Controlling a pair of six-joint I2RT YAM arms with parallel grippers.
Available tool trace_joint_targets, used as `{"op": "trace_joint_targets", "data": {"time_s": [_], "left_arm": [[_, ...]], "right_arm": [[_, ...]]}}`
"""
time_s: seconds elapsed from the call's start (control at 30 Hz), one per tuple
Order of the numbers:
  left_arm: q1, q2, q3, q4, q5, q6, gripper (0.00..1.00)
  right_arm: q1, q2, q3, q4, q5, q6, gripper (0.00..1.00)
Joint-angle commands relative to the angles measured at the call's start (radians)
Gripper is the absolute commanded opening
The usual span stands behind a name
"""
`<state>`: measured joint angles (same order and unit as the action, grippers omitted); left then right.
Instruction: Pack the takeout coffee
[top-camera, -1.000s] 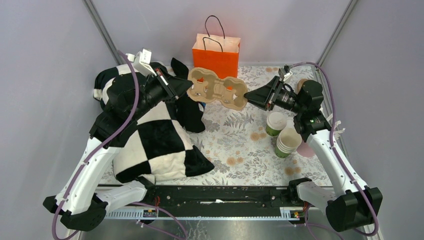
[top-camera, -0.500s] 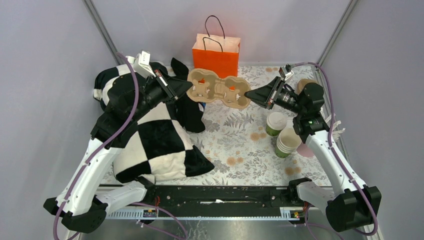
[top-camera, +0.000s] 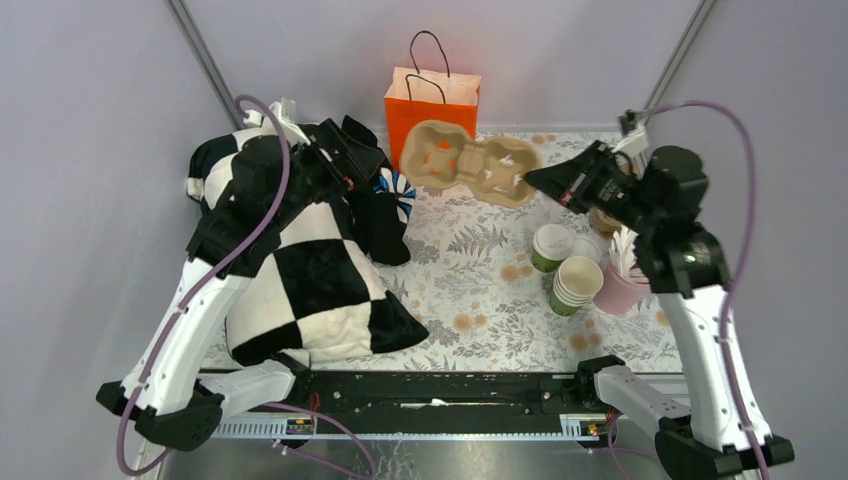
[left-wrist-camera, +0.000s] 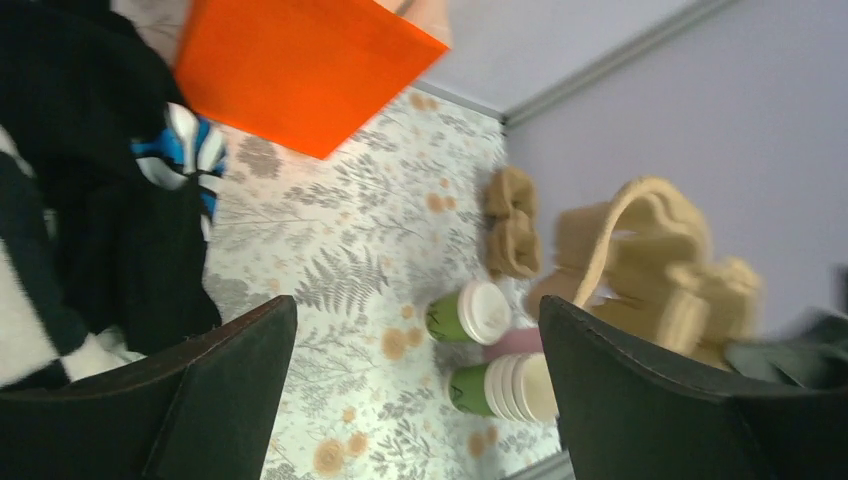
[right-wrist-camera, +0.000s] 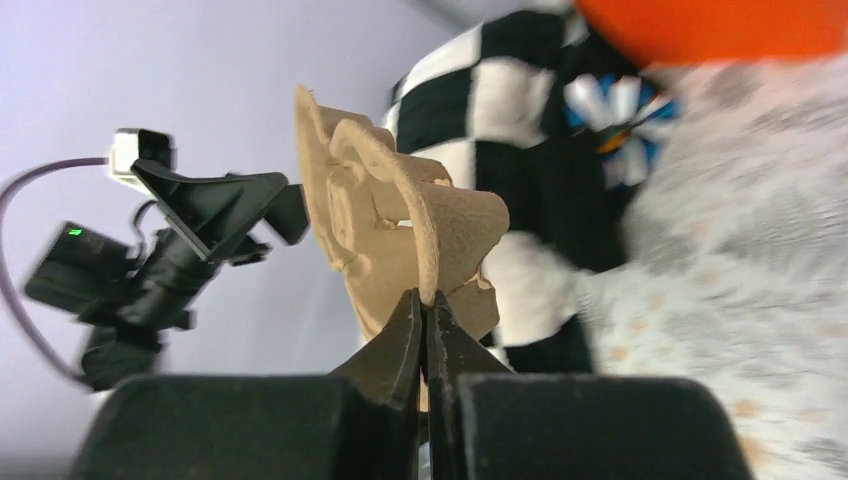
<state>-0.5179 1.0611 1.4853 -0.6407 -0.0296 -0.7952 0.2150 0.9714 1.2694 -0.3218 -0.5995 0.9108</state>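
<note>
Right wrist view: right gripper (right-wrist-camera: 425, 300) clamped on a thin rim of the cup carrier (right-wrist-camera: 400, 230), left gripper (left-wrist-camera: 417, 305) open and empty, takeout coffee (top-camera: 551, 246) on the table (top-camera: 470, 270) by the stacked cups (top-camera: 575, 285); single-edge hold risks carrier swinging or dropping

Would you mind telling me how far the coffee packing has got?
Done: nothing packed yet. In hand: the right tool pinches the cardboard cup carrier aloft near the orange bag; the left tool is open, clear of it. Left: the lidded takeout coffee stands outside carrier and bag.
</note>
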Motion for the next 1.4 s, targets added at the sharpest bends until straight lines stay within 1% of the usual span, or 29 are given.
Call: {"op": "trace_joint_targets", "data": {"time_s": [0.0, 0.07, 0.13, 0.23, 0.3, 0.37, 0.5, 0.63, 0.73, 0.83, 0.9, 1.03, 1.1, 1.23, 1.3, 1.37], "left_arm": [[0.037, 0.098, 0.112, -0.095, -0.166, 0.077, 0.98], [0.062, 0.154, 0.141, -0.069, -0.185, 0.108, 0.99], [0.098, 0.223, 0.162, -0.015, -0.186, 0.143, 0.99], [0.164, 0.332, 0.209, 0.074, -0.162, 0.208, 0.99], [0.204, 0.425, 0.273, 0.113, -0.151, 0.268, 0.99], [0.229, 0.529, 0.376, 0.129, -0.144, 0.324, 0.99], [0.245, 0.749, 0.600, 0.136, -0.066, 0.434, 0.99], [0.249, 0.898, 0.740, 0.175, -0.017, 0.484, 0.99], [0.254, 0.992, 0.818, 0.201, -0.009, 0.488, 0.97], [0.256, 1.063, 0.848, 0.250, 0.050, 0.475, 0.91], [0.256, 1.090, 0.848, 0.293, 0.080, 0.463, 0.89], [0.256, 1.143, 0.866, 0.336, 0.053, 0.443, 0.78], [0.256, 1.169, 0.885, 0.355, 0.064, 0.428, 0.76], [0.256, 1.206, 0.903, 0.406, 0.067, 0.390, 0.66], [0.255, 1.216, 0.908, 0.426, 0.057, 0.384, 0.58], [0.254, 1.224, 0.907, 0.442, 0.044, 0.381, 0.52]], "right_arm": [[-0.002, -0.008, 0.287, -0.574, 0.422, -0.398, 0.00], [-0.003, -0.001, 0.372, -0.669, 0.517, -0.459, 0.00], [-0.002, 0.005, 0.447, -0.727, 0.569, -0.489, 0.00], [-0.002, 0.015, 0.527, -0.776, 0.594, -0.498, 0.00], [-0.002, 0.021, 0.554, -0.791, 0.594, -0.500, 0.00], [-0.002, 0.033, 0.573, -0.811, 0.583, -0.514, 0.00], [-0.003, 0.056, 0.568, -0.857, 0.573, -0.557, 0.00], [-0.002, 0.070, 0.524, -0.852, 0.585, -0.582, 0.00], [-0.002, 0.093, 0.518, -0.854, 0.578, -0.586, 0.00], [-0.002, 0.101, 0.492, -0.847, 0.576, -0.582, 0.00], [-0.002, 0.109, 0.480, -0.850, 0.573, -0.585, 0.00], [-0.002, 0.125, 0.479, -0.859, 0.579, -0.599, 0.00], [-0.003, 0.132, 0.479, -0.860, 0.577, -0.607, 0.00], [-0.002, 0.147, 0.487, -0.866, 0.577, -0.622, 0.00], [-0.003, 0.151, 0.487, -0.864, 0.576, -0.625, 0.00], [-0.002, 0.153, 0.489, -0.864, 0.576, -0.628, 0.00]]}}
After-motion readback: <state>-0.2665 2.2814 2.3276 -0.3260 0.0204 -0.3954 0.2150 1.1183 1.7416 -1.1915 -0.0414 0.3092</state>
